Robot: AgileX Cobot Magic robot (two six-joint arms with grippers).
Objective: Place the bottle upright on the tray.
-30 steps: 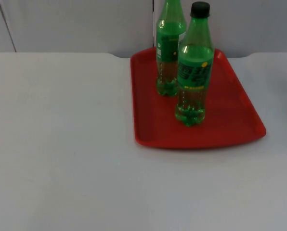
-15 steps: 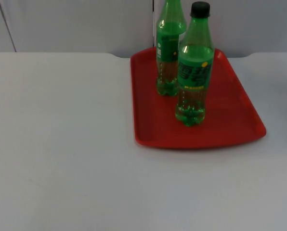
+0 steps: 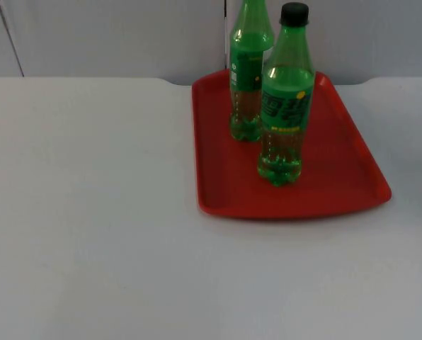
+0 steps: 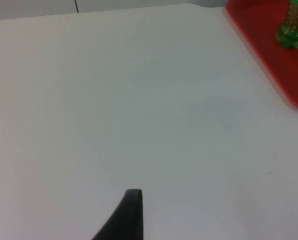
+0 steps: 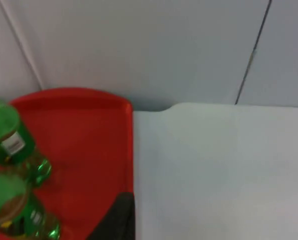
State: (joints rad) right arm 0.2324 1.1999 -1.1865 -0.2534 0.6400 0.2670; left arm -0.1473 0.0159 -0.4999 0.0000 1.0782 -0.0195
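Top view: two green bottles (image 3: 285, 106) standing upright on red tray (image 3: 338, 170), apart. Left gripper (image 4: 131, 200) and right gripper (image 5: 120, 210) over table; open or closed, cannot tell. Best: retreat without bumping tray.

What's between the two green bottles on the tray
Only bare red tray: the capped bottle stands nearer the camera, apart from the rear bottle, best seen in the top view.
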